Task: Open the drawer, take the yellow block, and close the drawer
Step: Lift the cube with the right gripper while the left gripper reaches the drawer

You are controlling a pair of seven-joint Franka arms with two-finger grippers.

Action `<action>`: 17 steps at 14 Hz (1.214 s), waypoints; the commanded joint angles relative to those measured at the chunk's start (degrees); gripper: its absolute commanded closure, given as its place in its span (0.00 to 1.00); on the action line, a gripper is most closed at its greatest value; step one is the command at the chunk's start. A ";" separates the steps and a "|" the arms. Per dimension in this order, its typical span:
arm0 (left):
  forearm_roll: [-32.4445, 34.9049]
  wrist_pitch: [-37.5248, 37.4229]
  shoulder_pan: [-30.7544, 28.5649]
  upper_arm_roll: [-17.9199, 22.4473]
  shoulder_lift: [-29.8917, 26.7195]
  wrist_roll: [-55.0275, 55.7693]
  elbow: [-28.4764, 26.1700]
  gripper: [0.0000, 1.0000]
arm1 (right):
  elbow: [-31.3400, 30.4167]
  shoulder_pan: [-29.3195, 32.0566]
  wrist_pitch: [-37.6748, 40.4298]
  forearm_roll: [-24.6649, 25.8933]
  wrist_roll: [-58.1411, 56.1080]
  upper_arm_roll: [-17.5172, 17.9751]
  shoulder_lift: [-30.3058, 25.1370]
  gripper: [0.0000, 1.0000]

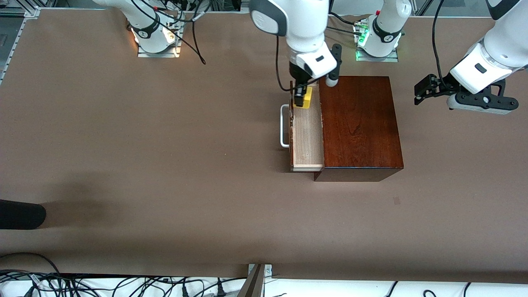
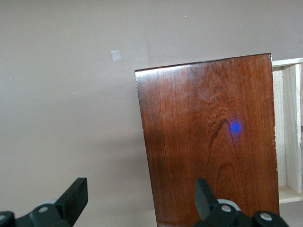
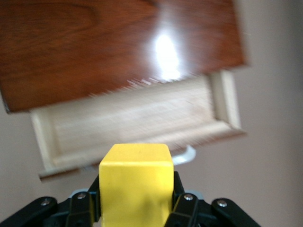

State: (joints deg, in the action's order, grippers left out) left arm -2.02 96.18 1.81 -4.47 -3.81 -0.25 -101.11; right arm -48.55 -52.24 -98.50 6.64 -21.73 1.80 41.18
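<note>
Standing open: drawer (image 1: 307, 136). Right gripper (image 1: 302, 99) clamped yellow block (image 1: 306, 98); left gripper (image 1: 429, 88) waited, spread empty. Closing remained.

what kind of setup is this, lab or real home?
Most likely a robotics lab bench. Two arm bases are bolted to a bare brown table, loose cables run along its edges, and the only props are a wooden box with its drawer pulled open and a yellow block.

The box (image 1: 361, 123) is dark wood, glossy and smooth. The drawer (image 1: 307, 136) is pale raw wood, matt. The yellow block (image 3: 136, 182) between the fingers looks smooth. The table (image 1: 144, 165) is matt brown.
</note>
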 commanded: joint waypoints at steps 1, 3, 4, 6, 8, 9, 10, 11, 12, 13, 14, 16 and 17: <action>1.49 -1.17 0.30 -0.10 0.74 0.16 1.71 0.00 | -1.20 7.31 4.88 -0.93 0.19 0.57 -5.75 1.00; 1.49 -1.17 0.30 -0.10 0.74 0.25 1.80 0.00 | -1.29 13.62 6.99 -2.06 0.19 0.66 -8.47 1.00; 1.49 -1.17 0.30 -0.10 0.74 0.25 1.71 0.00 | -1.37 17.49 7.96 -5.03 0.11 0.66 -8.92 1.00; 1.49 -1.08 0.30 -0.10 0.74 0.51 1.71 0.00 | -5.82 25.13 7.79 -9.44 0.80 0.66 -12.77 1.00; 1.49 -1.08 0.30 -0.10 0.74 0.51 1.71 0.00 | -17.92 31.73 4.83 -12.16 0.81 0.66 -20.14 1.00; 1.49 -1.08 0.39 -0.10 0.74 0.08 1.80 0.00 | -26.60 34.72 1.85 -13.48 1.16 0.66 -24.35 1.00; 1.49 -1.17 0.48 -0.28 0.65 -0.01 1.80 0.00 | -33.91 37.19 -0.97 -13.58 1.94 0.66 -27.44 1.00; 1.49 -1.17 0.82 -1.15 0.74 0.07 1.88 0.00 | -39.29 38.95 -2.82 -13.32 3.17 0.66 -29.39 1.00; 1.49 -1.17 0.91 -1.33 0.74 0.16 2.41 0.00 | -43.00 40.62 -3.71 -12.80 5.18 0.66 -29.93 1.00; 1.49 -1.17 1.00 -1.94 0.74 -0.01 2.76 0.00 | -46.08 42.64 -4.76 -12.62 7.29 0.66 -30.11 1.00; 1.41 -1.26 1.00 -3.17 0.74 -0.19 2.85 0.00 | -50.11 44.14 -7.82 -12.35 8.18 0.66 -30.37 1.00; 1.23 -1.26 1.09 -7.98 0.83 -0.19 3.20 0.00 | -60.99 45.91 -18.86 -10.95 8.45 0.66 -32.82 1.00; 1.23 -1.17 1.09 -10.28 1.52 -0.19 3.64 0.00 | -65.66 46.17 -24.58 -10.25 10.46 0.66 -33.44 1.00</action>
State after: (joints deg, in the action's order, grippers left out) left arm -2.02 96.18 2.52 -10.81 -3.79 -0.39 -100.03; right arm -101.94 -7.44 -113.69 -5.14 -14.75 1.26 13.11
